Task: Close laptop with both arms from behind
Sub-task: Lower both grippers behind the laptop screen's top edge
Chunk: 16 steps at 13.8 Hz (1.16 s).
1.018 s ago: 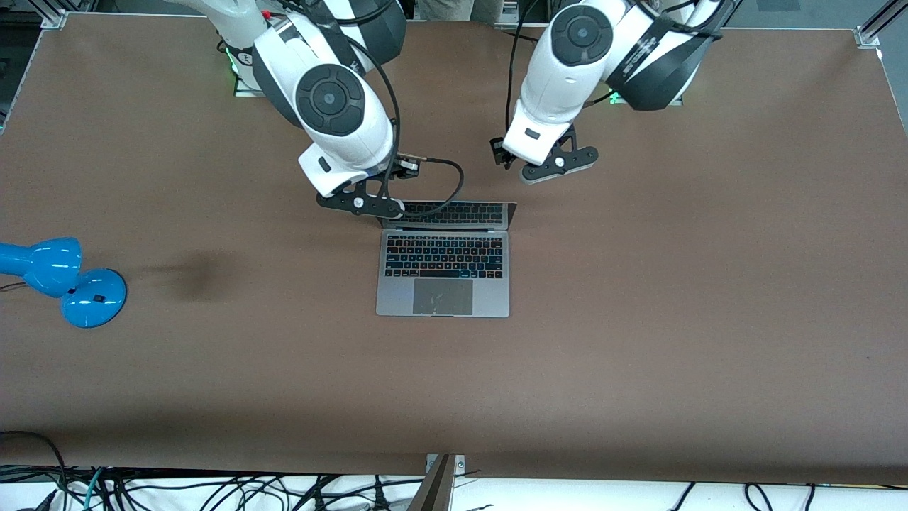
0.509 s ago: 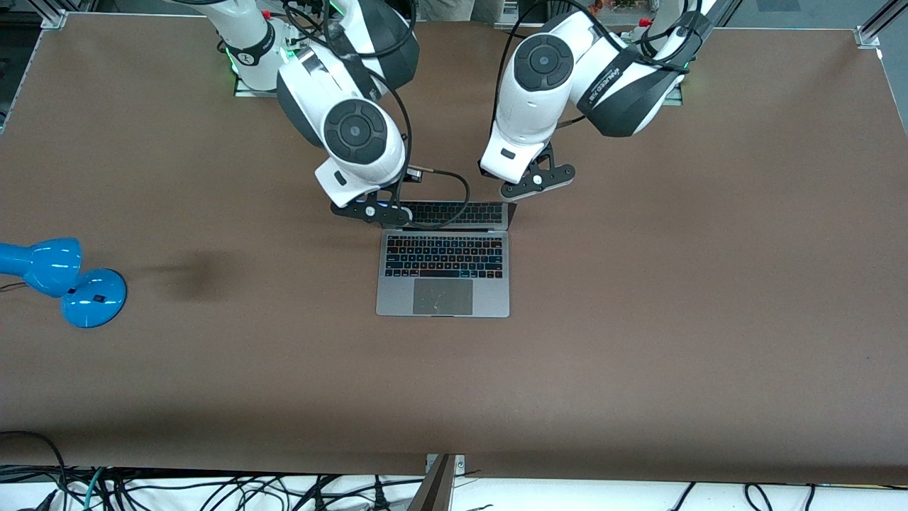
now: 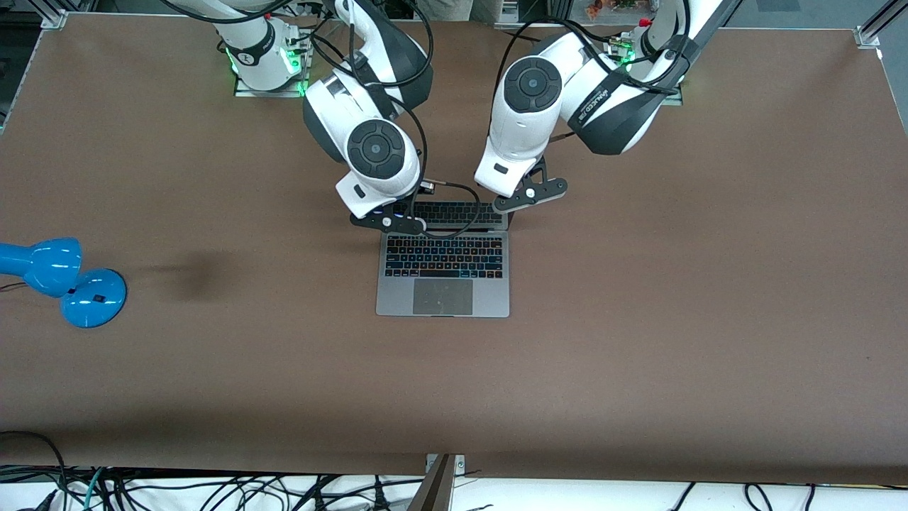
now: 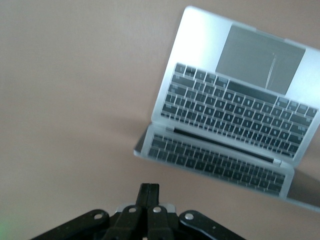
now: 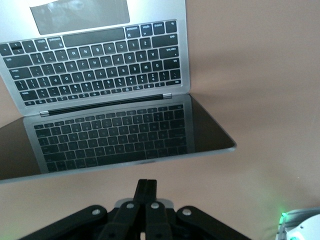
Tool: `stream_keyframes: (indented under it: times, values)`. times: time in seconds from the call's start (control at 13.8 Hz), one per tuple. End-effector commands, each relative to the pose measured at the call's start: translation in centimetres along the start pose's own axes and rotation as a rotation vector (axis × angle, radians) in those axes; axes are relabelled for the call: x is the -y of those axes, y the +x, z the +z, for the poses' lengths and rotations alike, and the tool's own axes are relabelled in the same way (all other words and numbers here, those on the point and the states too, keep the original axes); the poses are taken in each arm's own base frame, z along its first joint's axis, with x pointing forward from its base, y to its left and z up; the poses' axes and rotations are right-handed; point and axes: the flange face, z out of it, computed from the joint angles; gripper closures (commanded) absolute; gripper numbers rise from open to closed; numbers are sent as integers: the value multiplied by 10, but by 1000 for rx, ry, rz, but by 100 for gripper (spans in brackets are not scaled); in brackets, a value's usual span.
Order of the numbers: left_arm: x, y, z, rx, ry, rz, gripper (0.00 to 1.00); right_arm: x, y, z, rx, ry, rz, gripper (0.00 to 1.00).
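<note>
Closing in on laptop point(image 3: 443, 266) at table centre, lid upright just ahead of both pressed-together jaw pairs, left gripper point(image 3: 530, 198) and right gripper point(image 3: 387, 222): aiming fingertips at top edge, pushing evenly to avoid twisting.

Bare table point(image 3: 638, 341) all round the laptop point(image 3: 443, 280) — blue lamp point(image 3: 64, 280) well apart.

Blue desk lamp point(image 3: 62, 280) on brown table point(image 3: 674, 319)
</note>
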Motion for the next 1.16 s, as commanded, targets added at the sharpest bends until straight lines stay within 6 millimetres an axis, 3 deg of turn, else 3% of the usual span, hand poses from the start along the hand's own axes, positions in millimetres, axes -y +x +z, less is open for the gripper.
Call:
stream_keyframes:
  times: [0.0, 0.51, 0.73, 0.87, 1.09]
  values:
    - [-14, 17, 0, -15, -2, -12, 100, 6, -3, 5, 2, 21, 7, 97]
    - [-21, 32, 26, -14, 25, -1, 100, 14, -13, 10, 16, 17, -12, 97]
    - [-14, 31, 15, -9, 53, 6, 100, 15, -8, 18, 9, 14, -10, 97]
    - [-16, 34, 20, 2, 51, 1, 100, 18, 2, 22, -27, 35, -13, 97]
    - [-6, 35, 1, 26, 90, 22, 100, 18, 5, 19, -41, 50, -10, 97]
